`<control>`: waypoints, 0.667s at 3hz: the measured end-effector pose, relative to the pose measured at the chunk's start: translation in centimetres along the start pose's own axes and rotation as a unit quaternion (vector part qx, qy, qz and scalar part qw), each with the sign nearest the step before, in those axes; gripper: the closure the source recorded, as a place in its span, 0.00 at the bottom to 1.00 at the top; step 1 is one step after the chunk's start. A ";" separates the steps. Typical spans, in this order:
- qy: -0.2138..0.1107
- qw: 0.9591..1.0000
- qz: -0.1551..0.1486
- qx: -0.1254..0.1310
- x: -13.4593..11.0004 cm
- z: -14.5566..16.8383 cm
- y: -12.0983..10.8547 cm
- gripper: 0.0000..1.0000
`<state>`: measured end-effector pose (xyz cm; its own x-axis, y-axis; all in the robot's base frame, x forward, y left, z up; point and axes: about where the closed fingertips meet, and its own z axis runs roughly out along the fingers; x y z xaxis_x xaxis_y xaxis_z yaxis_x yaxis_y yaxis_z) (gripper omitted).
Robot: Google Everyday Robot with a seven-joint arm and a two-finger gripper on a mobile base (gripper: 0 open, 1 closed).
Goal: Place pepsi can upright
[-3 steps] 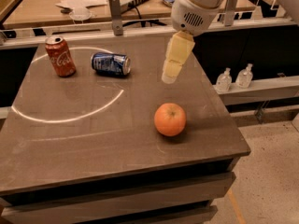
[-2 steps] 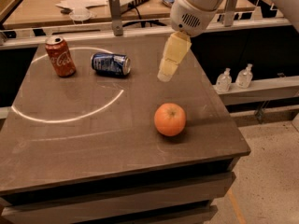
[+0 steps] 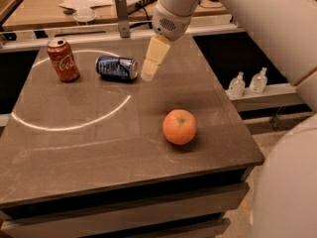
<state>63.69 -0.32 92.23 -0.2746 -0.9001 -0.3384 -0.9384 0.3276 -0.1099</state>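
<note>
The pepsi can [image 3: 117, 67], dark blue with silver ends, lies on its side near the back of the brown table [image 3: 99, 148]. My gripper [image 3: 149, 72] hangs from the white arm, its cream fingers pointing down just right of the can's right end, close to it. Nothing is in the gripper.
A red Coca-Cola can [image 3: 63, 60] stands upright at the back left. An orange [image 3: 179, 126] sits right of the table's middle. Two small clear bottles [image 3: 247, 82] stand on a ledge to the right. A grey post [image 3: 122, 15] rises behind the table's back edge.
My gripper has moved left and down toward the pepsi can's right end. The cans and the orange have not moved.
</note>
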 end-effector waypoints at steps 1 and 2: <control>0.006 1.000 -0.009 -0.011 -2.3 2.5 -0.3 0.00; 0.007 0.999 -0.036 -0.018 -6.9 5.4 -0.6 0.00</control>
<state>67.24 7.28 89.61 -0.2097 -0.9246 -0.3180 -0.9625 0.2525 -0.0995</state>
